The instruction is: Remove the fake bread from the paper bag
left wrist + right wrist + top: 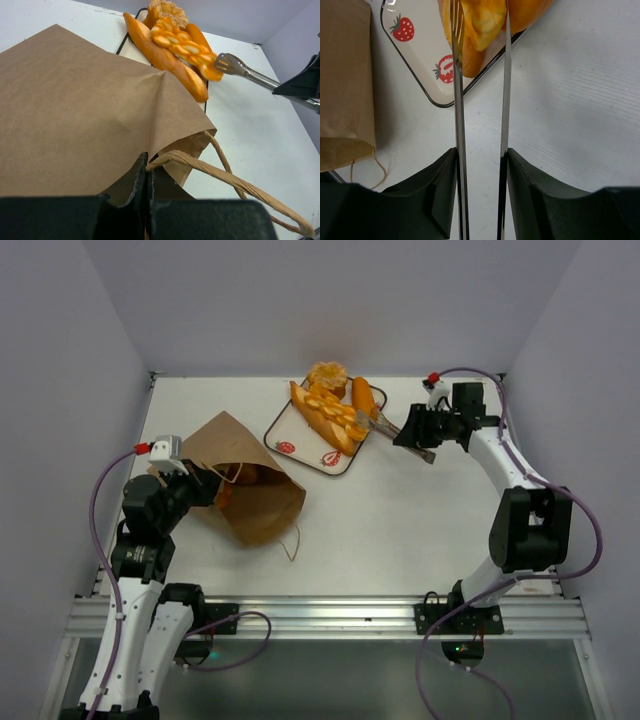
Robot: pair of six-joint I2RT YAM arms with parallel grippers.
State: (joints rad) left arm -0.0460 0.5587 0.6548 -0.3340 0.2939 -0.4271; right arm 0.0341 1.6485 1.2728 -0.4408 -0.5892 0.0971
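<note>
The brown paper bag (250, 475) lies on its side at the left, its mouth toward the front. My left gripper (145, 167) is shut on the bag's rim where a cord handle (235, 182) joins. Something orange shows in the bag's mouth (228, 488). Several pieces of fake bread (335, 405) lie piled on the strawberry-print tray (290, 440). My right gripper (480, 155) is partly open around metal tongs (506, 100). The tongs' two arms stand apart, with their tips on either side of a bread piece (482, 20) over the tray's right edge.
The tray (420, 55) sits at the back middle of the white table, just right of the bag (342, 75). Purple walls close in the back and both sides. The bag's second cord handle (293, 540) trails toward the front edge.
</note>
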